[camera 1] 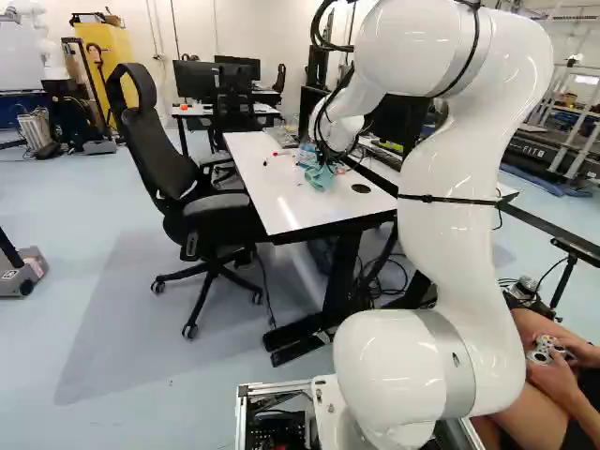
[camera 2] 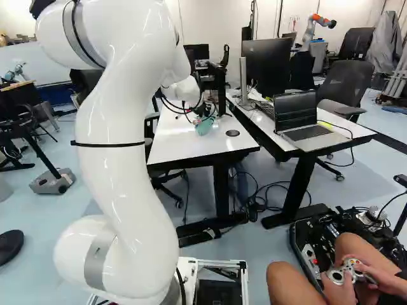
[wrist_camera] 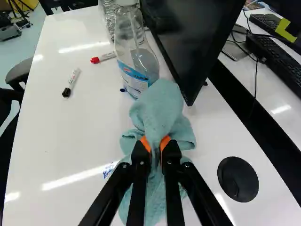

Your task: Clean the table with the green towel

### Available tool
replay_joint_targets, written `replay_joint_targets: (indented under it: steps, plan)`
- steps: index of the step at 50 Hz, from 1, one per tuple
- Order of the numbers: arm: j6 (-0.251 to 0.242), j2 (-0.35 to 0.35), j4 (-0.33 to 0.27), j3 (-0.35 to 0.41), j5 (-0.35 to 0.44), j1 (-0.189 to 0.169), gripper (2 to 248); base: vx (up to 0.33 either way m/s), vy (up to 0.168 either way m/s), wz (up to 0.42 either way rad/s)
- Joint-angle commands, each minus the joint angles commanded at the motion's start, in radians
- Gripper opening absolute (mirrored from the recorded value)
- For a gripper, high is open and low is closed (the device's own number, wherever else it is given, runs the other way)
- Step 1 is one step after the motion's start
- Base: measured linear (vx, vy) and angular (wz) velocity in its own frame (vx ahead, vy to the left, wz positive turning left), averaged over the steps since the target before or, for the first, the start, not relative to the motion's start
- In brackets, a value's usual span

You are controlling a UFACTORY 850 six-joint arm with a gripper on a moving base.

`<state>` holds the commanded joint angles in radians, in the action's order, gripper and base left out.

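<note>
Left base view. The white jointed arm [camera 1: 450,206] is seen right of centre, bent forward over a white rectangular table [camera 1: 281,202]. At its far end, above centre in the frame, the black two-fingered gripper [camera 1: 325,162] is shown with a crumpled pale blue-green cloth towel [camera 1: 319,178]. A black high-backed mesh office chair [camera 1: 155,131] is placed at upper left, beside the table.

Right base view. The arm is seen at left. The towel is located just above centre, near a round black cable cover [camera 2: 233,133] set in the tabletop. An open laptop [camera 2: 306,132] is supported by a second white table [camera 2: 356,132] at right.

Wrist view. The gripper [wrist_camera: 156,143] is nearly closed, with a bunched fold of the towel pinched between its orange pads [wrist_camera: 146,143]; cloth is spread ahead of and below the fingers. Whether the lower folds are touching the tabletop cannot be told. Just ahead of the towel, a clear plastic spray bottle with a blue and white label [wrist_camera: 136,66] is seen beside a black monitor [wrist_camera: 188,37]. A red-capped marker [wrist_camera: 102,58] and a black-capped white marker [wrist_camera: 71,83] are laid on the table beyond a small blue ink scribble [wrist_camera: 109,169].
</note>
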<state>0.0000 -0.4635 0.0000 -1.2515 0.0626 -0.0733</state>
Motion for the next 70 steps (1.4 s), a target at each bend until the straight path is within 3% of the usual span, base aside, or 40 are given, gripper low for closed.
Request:
replay_joint_targets:
  steps: [70]
  plan:
    - [0.000, -0.126, 0.000, -0.064, 0.062, 0.000, 41, 0.000, 0.000, 0.000]
